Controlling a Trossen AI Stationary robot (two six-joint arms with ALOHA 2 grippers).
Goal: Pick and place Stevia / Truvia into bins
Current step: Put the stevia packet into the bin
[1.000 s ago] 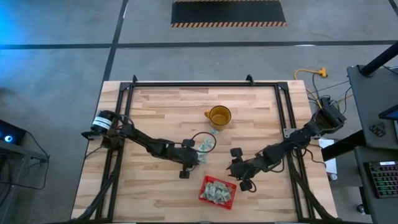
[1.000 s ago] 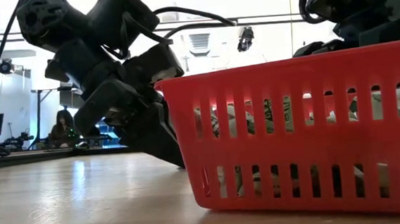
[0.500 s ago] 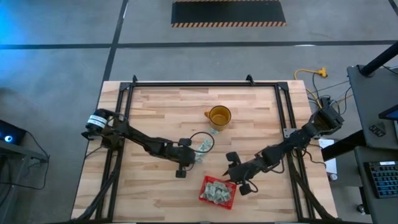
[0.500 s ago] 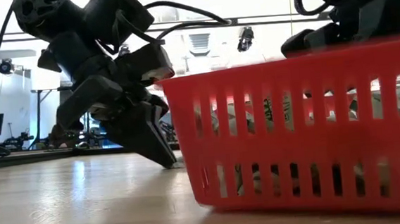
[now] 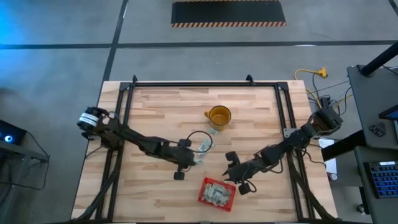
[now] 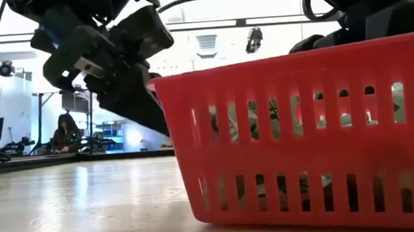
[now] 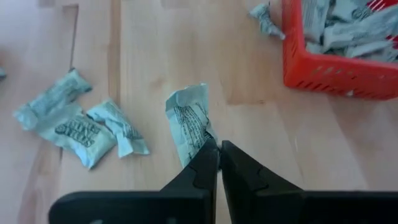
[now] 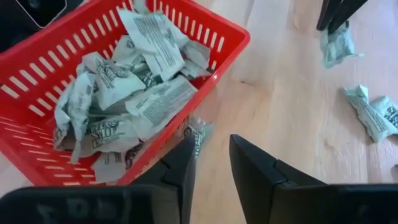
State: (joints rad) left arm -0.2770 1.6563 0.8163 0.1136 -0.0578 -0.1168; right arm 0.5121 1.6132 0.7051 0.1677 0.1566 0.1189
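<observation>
The red basket stands near the table's front, with several pale green and white packets in it. My left gripper is just to the far left of the basket, shut on one packet. Several loose packets lie flat on the wood beyond it. My right gripper is open at the basket's far right corner. Its fingers stand on either side of a packet that lies on the table against the basket's wall. My left gripper pinches the packet by one corner between its two fingertips, coming from above and slanting down. The packet hangs below the fingers, and it appears clear of the table in the right wrist view. My right gripper has one finger close beside the basket's wall; whether it touches, I cannot tell.
A translucent amber mug stands beyond the loose packets, toward the table's far edge. Another packet lies just outside the basket. Black frame rails run along the table's left and right sides. In the low view the basket fills the foreground.
My left gripper has gone a little toward the table's left and near edges, touched down on the table, then risen with the packet. My right gripper has gone toward the table's left, up to the basket's corner. The basket has slid a little toward the near edge.
</observation>
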